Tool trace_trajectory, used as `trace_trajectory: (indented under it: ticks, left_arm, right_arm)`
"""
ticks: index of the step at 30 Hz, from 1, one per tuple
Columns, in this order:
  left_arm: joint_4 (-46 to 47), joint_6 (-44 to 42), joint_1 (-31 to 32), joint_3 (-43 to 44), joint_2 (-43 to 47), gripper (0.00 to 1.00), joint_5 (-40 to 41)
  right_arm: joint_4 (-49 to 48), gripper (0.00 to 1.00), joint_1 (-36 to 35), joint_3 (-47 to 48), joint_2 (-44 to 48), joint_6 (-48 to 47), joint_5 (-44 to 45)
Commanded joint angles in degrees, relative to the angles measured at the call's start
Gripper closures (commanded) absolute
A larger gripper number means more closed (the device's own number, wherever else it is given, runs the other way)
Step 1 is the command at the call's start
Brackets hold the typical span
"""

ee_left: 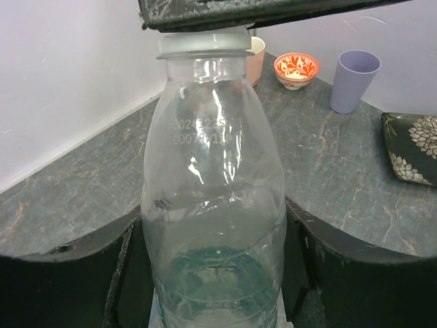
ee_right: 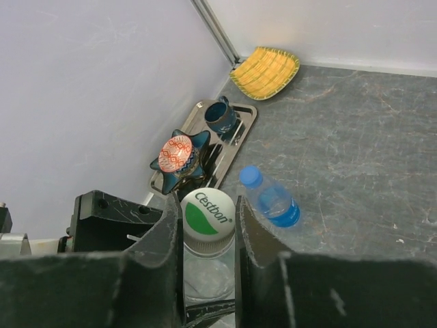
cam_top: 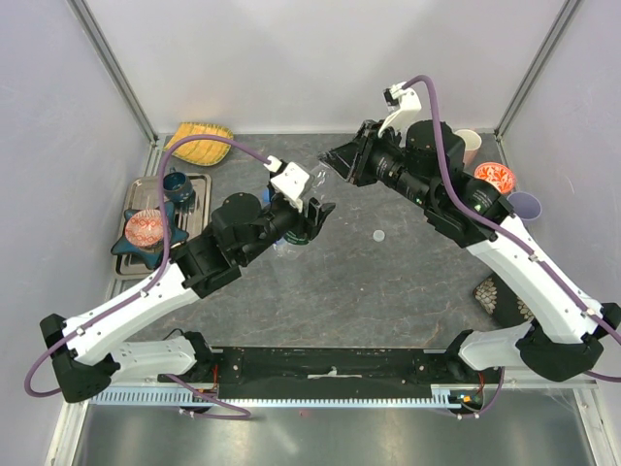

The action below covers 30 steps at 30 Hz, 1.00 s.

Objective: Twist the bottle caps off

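Observation:
My left gripper (ee_left: pixel 215 273) is shut on the lower body of a clear bottle (ee_left: pixel 215 198) and holds it above the table. Its white-and-green cap (ee_right: pixel 208 213) sits between the fingers of my right gripper (ee_right: pixel 208 219), which is shut on it from the side. In the top view the two grippers meet near the table's middle, the left (cam_top: pixel 312 216) below the right (cam_top: pixel 330 160). A blue-tinted bottle (ee_right: pixel 273 201) with a blue cap (ee_right: pixel 250 175) stands on the table beside them. A loose white cap (cam_top: pixel 378 234) lies on the table to the right.
A yellow dish (cam_top: pixel 199 144) lies at the back left, by a metal tray (cam_top: pixel 199 180) with a teal cup and a star dish. A pink cup (cam_top: pixel 469 146), a red bowl (cam_top: pixel 494 177), a purple cup (cam_top: pixel 525 205) and a floral dish (cam_top: pixel 500 296) line the right side.

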<state>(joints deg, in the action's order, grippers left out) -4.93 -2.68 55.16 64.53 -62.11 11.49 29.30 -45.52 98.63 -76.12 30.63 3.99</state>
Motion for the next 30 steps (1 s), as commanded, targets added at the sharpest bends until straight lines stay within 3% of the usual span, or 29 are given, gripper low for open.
trace_trajectory:
  ticks: [1,2,9,12,13,15,16,19,21,25,30]
  left_arm:
    - [1.2,-1.6,0.5,1.8,0.8,0.52,0.4]
    - [1.2,-1.6,0.5,1.8,1.0,0.52,0.2]
    - [0.7,0.3,0.2,2.6,3.7,0.54,-8.9]
    - [-0.3,2.1,-1.6,4.5,4.8,0.55,-23.2]
    - [-0.4,4.5,-2.6,5.6,4.8,0.55,-33.4]
    - [0.1,9.1,-5.8,6.6,4.4,0.54,-44.1]
    - [1.6,11.3,-7.1,7.6,4.0,0.54,-54.9]
    - [7.6,20.0,-10.7,8.6,2.0,0.53,-70.4]
    - [12.2,26.4,-12.3,7.8,1.1,0.53,-75.3]
    - [22.6,35.3,-13.9,5.3,-0.5,0.53,-84.1]
    - [32.2,45.1,-14.7,3.8,-4.1,0.52,-89.3]
  right_arm:
    - [-1.3,0.94,-0.4,-1.2,1.1,0.5,-1.7]
    - [-1.2,1.0,-0.4,-1.5,1.1,-0.1,-1.8]
    - [-2.5,1.0,-0.4,-0.3,4.0,-7.9,-7.3]
    - [-6.3,1.0,-0.4,-0.5,5.9,-11.0,-18.5]
    - [-6.6,1.0,-0.4,-0.3,6.2,-13.3,-21.4]
    - [-8.5,1.0,-0.4,-1.4,7.8,-15.2,-30.2]
    - [-9.6,1.0,-0.4,-2.4,8.7,-16.6,-33.3]
    - [-17.5,1.0,-0.4,-8.6,12.9,-15.7,-45.5]
    - [-25.1,1.0,-0.4,-13.3,15.6,-11.9,-50.1]
    - [-28.2,1.0,-0.4,-15.0,16.2,-9.9,-57.0]
    - [-32.9,1.0,-0.4,-16.9,17.3,-6.9,-63.0]
